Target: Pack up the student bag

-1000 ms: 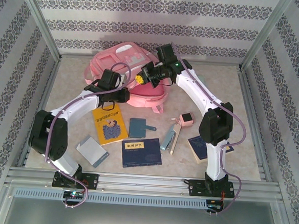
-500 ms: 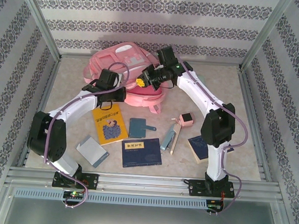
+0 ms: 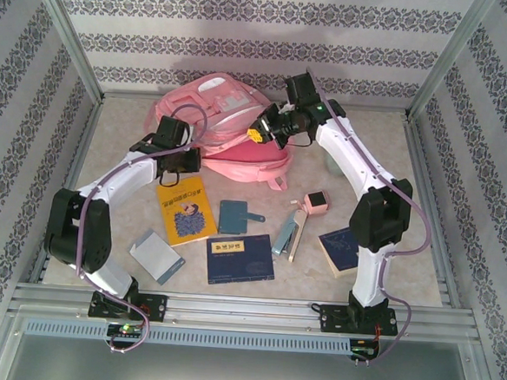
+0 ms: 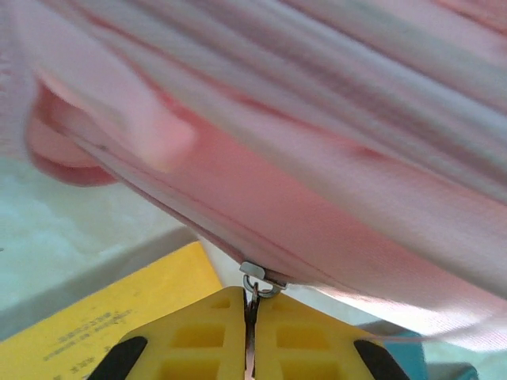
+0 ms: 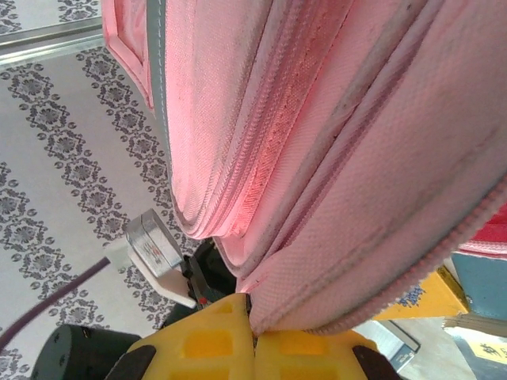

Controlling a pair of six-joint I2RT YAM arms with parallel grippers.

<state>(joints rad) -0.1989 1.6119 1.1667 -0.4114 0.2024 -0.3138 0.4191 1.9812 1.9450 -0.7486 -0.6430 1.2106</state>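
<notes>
Bright, even light; student bag (image 4: 333, 182) blurred close-up.

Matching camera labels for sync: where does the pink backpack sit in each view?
Top external: the student bag lies at the far centre of the table.
Left wrist: its pink fabric crosses the upper picture; the left gripper is shut on its zipper pull.
Right wrist: it spans the centre and right; the right gripper pinches its edge.
Shared landmark: the yellow book.

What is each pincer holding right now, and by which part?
Both grip the large pink fabric backpack: the left pincer pinches its metal zipper pull; the right pincer clamps a fabric edge.
</notes>
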